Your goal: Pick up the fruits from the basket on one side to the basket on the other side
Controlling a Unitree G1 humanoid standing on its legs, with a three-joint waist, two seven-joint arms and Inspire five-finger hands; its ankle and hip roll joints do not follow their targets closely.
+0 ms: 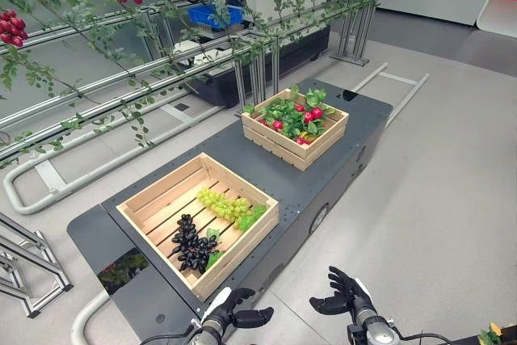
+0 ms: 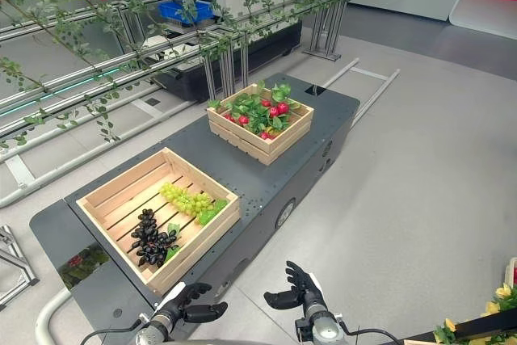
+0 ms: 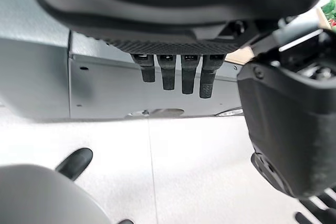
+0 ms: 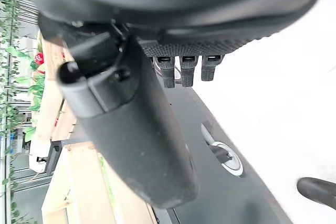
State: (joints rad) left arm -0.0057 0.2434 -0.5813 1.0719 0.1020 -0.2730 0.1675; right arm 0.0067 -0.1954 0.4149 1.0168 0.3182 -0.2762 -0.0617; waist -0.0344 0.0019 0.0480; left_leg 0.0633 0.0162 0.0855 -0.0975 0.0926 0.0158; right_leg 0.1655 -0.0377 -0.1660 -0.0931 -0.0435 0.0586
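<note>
Both hands, left (image 1: 230,309) and right (image 1: 343,292), hung open and empty before the dark desk (image 1: 323,171) bearing two wooden crates (image 1: 198,220) on grey floor (image 1: 436,199).

Two pale wooden crates (image 1: 242,236) (image 1: 327,139) sit on a dark grey platform (image 1: 323,175). One holds yellow-green grapes (image 1: 224,204) and black grapes (image 1: 190,244); the other holds red fruit (image 1: 311,115) among green leaves (image 1: 287,111). The floor (image 1: 436,199) is light grey, and a blue bin (image 1: 214,15) stands behind.

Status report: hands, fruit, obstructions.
Left hand and right hand open, empty, short of platform. Grapes in near crate. Nothing in the way.
</note>
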